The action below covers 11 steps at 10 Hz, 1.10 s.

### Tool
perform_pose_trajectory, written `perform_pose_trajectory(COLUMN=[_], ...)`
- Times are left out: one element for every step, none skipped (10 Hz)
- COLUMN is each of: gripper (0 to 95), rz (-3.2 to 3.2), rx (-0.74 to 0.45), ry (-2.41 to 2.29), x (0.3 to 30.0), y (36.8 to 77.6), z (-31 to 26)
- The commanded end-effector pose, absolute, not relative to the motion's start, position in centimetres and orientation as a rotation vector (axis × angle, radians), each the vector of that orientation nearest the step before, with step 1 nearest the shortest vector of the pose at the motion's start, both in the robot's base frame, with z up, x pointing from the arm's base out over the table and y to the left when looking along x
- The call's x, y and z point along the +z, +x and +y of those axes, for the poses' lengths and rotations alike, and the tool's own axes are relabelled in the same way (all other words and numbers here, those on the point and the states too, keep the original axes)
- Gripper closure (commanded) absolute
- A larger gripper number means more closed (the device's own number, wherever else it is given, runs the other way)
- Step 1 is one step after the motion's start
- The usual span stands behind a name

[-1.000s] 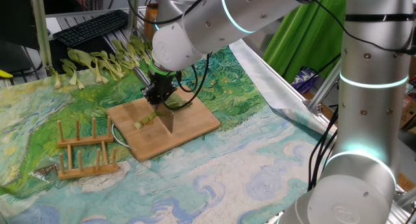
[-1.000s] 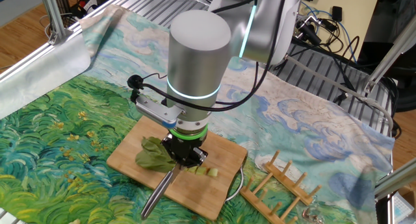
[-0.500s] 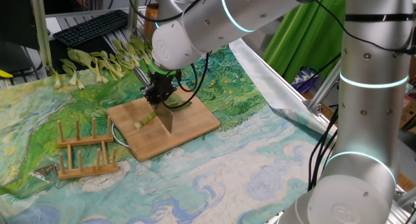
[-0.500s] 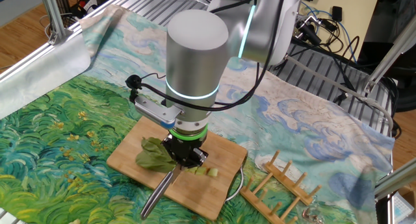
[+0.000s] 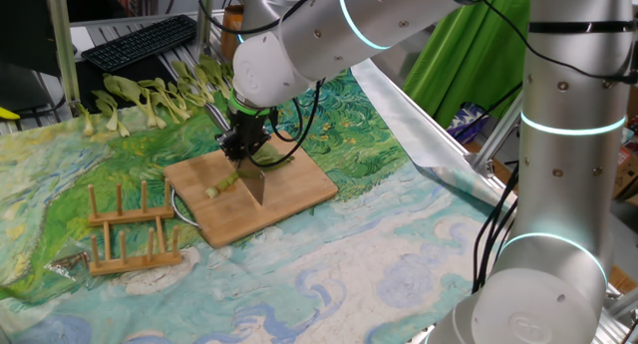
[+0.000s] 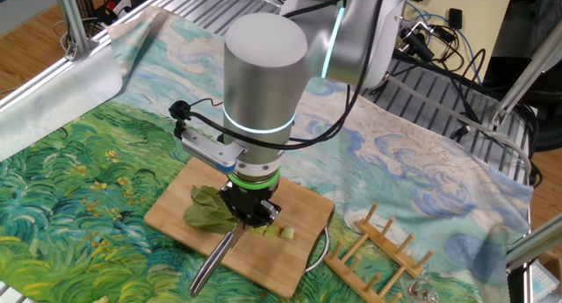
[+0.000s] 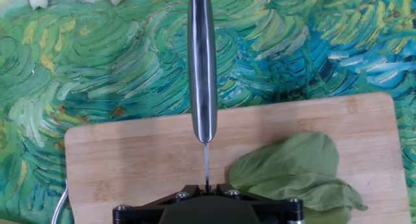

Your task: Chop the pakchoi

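The pakchoi lies on the wooden cutting board [image 5: 304, 189] [image 6: 167, 217] [image 7: 130, 159]. Its dark leaves [image 6: 205, 210] [image 7: 294, 170] lie beside the gripper, and short pale cut pieces [image 5: 221, 187] [image 6: 280, 233] lie on the other side of the blade. The gripper [image 5: 244, 145] [image 6: 249, 212] [image 7: 207, 188] is shut on a knife. The knife's blade [image 5: 256, 182] stands edge-down on the board across the stalk. Its steel handle [image 7: 202, 68] [image 6: 213, 261] sticks out past the board's edge.
Several whole pakchoi [image 5: 150, 97] lie at the back left of the painted cloth, near a keyboard [image 5: 140, 40]. A wooden peg rack [image 5: 130, 232] [image 6: 386, 250] stands next to the board. A foil sheet [image 5: 419, 125] lines one table edge.
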State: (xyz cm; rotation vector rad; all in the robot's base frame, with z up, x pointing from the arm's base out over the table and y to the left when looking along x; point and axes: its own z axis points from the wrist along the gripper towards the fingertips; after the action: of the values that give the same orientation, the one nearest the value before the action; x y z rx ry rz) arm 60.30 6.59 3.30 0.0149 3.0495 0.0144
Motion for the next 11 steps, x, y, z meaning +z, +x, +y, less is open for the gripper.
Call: perform_pose_trajectory(gripper=[95.0, 95.0, 95.0, 95.0, 95.0, 95.0, 95.0, 95.0, 95.0, 95.0, 95.0], rz=[3.062, 3.06, 3.063, 3.065, 3.072, 3.073, 3.073, 3.074, 3.073, 3.074, 3.076], rx=[0.032, 0.02, 0.028, 0.03, 0.033, 0.033, 0.031, 0.032, 0.031, 0.031, 0.031], ry=[0.017, 0.016, 0.019, 0.021, 0.02, 0.021, 0.02, 0.019, 0.019, 0.022, 0.023], x=[3.58, 3.41, 3.33, 3.37, 3.91, 4.07, 3.94, 3.93, 3.93, 3.98, 4.05], y=[60.83, 60.96, 60.97, 60.88, 60.69, 60.59, 60.48, 60.48, 60.48, 60.47, 60.45], z=[6.57, 6.62, 6.63, 6.64, 6.57, 6.56, 6.61, 6.61, 6.61, 6.6, 6.59])
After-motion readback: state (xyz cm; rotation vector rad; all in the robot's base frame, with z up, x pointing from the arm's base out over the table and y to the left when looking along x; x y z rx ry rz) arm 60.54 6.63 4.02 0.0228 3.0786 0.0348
